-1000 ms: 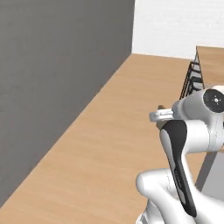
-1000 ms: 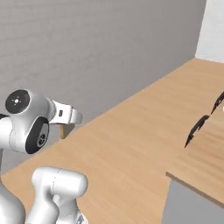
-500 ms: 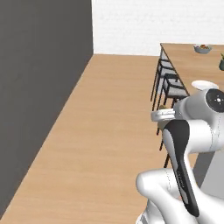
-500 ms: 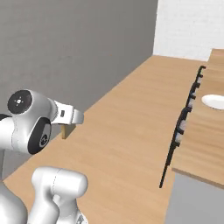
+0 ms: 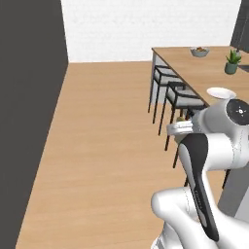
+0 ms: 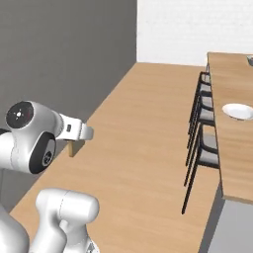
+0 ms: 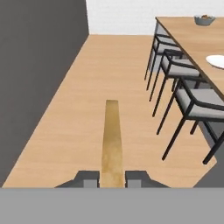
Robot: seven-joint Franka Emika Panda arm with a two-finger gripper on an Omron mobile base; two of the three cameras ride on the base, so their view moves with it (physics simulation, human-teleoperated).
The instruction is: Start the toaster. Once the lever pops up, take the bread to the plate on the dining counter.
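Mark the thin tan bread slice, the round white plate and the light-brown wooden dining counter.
thin tan bread slice (image 7: 112, 144), hand view, middle of its edge.
round white plate (image 6: 238, 111), right base view, centre.
light-brown wooden dining counter (image 5: 194, 68), left base view, bare top.

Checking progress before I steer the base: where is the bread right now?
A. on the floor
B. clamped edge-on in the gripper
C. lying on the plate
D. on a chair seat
B: the hand view shows the bread edge-on between the shut gripper fingertips, while the plate on the dining counter is bare.

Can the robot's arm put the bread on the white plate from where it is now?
Probably not yet. The plate sits far off on the dining counter, chairs between; fingers hold the bread over the floor.
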